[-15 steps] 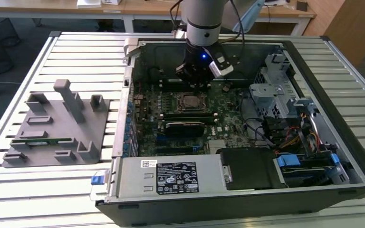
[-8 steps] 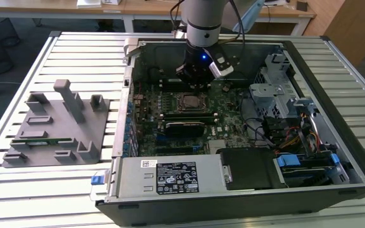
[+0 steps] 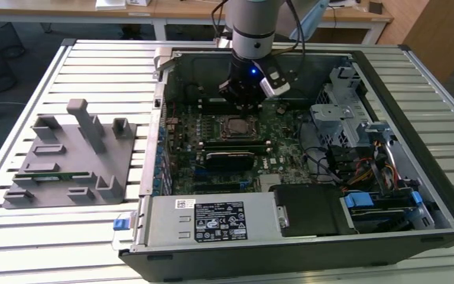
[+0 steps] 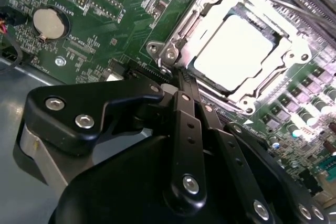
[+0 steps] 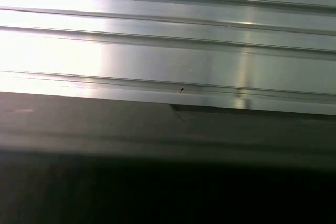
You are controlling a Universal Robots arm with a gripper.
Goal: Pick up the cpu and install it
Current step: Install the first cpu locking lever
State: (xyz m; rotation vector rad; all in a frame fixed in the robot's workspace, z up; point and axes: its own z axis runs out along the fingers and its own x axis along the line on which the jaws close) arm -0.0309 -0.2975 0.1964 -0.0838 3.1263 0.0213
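The cpu [image 4: 236, 51] lies flat inside the metal-framed socket [image 4: 173, 53] on the green motherboard, its silvery top plate glaring under the light. In the exterior view the cpu [image 3: 233, 126] sits at the board's middle, inside the open computer case. My gripper [image 4: 181, 80] hangs just over the socket's edge, its black fingers [image 4: 184, 103] drawn together with nothing between them. The exterior view has the gripper [image 3: 247, 109] just behind the socket, reaching down from the arm into the case.
A grey fixture block [image 3: 69, 160] with a green memory stick [image 3: 49, 175] lies on the slatted table at the exterior view's left. Case walls, the power supply [image 3: 211, 220], a drive cage [image 3: 341, 118] and cables [image 3: 361, 171] surround the board. A coin battery [image 4: 50, 23] sits nearby.
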